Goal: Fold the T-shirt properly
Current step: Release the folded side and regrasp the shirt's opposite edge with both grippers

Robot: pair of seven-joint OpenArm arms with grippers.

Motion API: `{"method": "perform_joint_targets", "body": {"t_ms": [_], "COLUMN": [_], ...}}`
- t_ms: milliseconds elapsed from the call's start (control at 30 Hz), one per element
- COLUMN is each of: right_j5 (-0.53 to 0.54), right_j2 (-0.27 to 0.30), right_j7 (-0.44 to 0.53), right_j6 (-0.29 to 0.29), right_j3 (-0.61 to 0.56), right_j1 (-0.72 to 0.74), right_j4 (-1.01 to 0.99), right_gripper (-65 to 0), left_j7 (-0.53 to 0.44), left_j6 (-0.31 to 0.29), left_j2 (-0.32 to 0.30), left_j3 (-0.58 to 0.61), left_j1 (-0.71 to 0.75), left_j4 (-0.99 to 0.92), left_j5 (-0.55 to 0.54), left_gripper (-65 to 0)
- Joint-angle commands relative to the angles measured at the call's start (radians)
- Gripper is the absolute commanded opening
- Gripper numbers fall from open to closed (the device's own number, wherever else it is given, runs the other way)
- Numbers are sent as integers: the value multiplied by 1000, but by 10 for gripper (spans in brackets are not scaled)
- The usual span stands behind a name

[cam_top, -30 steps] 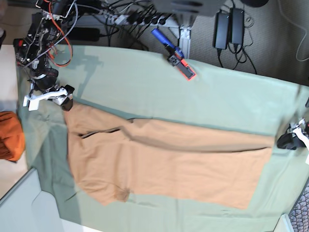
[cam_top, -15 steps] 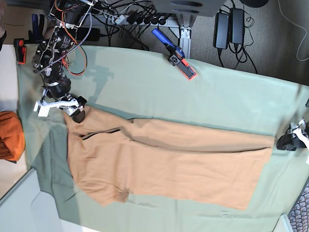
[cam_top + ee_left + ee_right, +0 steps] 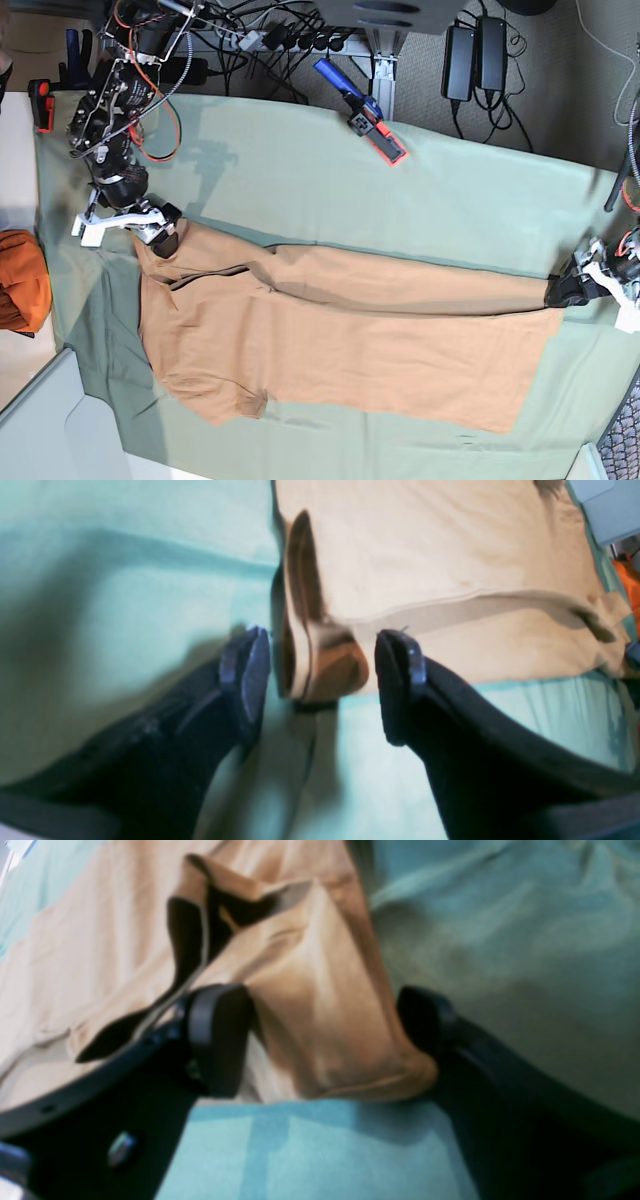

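The T-shirt (image 3: 340, 335) lies flat and lengthways on the pale green cloth (image 3: 300, 170) that covers the surface, one long edge already turned over the middle. My right claw (image 3: 320, 1035) stands wide open astride a corner at one end of the shirt, one finger on the fabric and the other on the green cloth; it grips nothing yet. My left claw (image 3: 322, 672) is only part open, straddling the folded corner at the opposite end, with nothing pinched.

To do this step well, I judge I should close both claws together, each catching all layers of its corner and none of the green cloth beneath. Then lift evenly, keeping the edge taut between the two claws so the fold lands straight.

Count: one T-shirt, one green cloth, two claws. An orange bundle (image 3: 22, 280) sits off to the side, and one blue-and-red tool (image 3: 362, 112) lies near the far edge of the cloth.
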Motion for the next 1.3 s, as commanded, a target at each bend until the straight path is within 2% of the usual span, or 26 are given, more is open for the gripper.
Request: {"method": "perform_joint_targets", "body": {"t_ms": [0, 200, 400, 533, 567, 600, 633, 667, 700, 767, 800, 900, 1133, 1267], "right_j5": [9, 11, 14, 55, 56, 55, 53, 53, 53, 53, 53, 53, 97, 134], "right_j2": [13, 13, 13, 13, 13, 13, 13, 13, 13, 13, 13, 13, 34, 60], "right_j7": [17, 14, 7, 6, 6, 6, 6, 6, 6, 6, 6, 6, -56, -76], "right_j6": [84, 84, 84, 84, 84, 85, 85, 85, 85, 84, 85, 85, 87, 87], "right_j3": [3, 3, 3, 3, 3, 3, 3, 3, 3, 3, 3, 3, 3, 5], "right_j1": [11, 11, 11, 11, 11, 11, 11, 11, 11, 11, 11, 11, -1, -58], "right_j4": [14, 14, 14, 14, 14, 14, 14, 14, 14, 14, 14, 14, 17, 54], "right_gripper": [-205, -205, -205, -206, -206, -206, -230, -286, -373, -585, -650, -650, -650, -650], "left_j7": [-6, 5, 36, 49, 49, 52, 55, 57, 57, 55, 55, 55, 116, 187], "left_j6": [-9, -9, -9, -9, -9, -9, -9, -9, -9, -9, -9, -9, -9, -9], "left_j2": [-4, 27, 31, 31, 31, 31, 31, 31, 31, 31, 31, 30, -12, -54], "left_j3": [-3, -3, -3, -3, -3, -3, -3, -3, -3, -3, -3, -3, -3, -3], "left_j1": [-15, -15, -15, -15, -15, -15, -15, -15, -15, -15, -15, -15, -13, 10], "left_j4": [8, 8, 29, 51, 54, 57, 60, 61, 61, 61, 61, 61, 64, 99], "left_j5": [-1, -16, -42, -55, -55, -55, -55, -55, -55, -55, -55, -55, -61, -151], "left_gripper": [-274, -274, -275, -277, -289, -329, -384, -439, -478, -514, -534, -650, -650, -650]}}
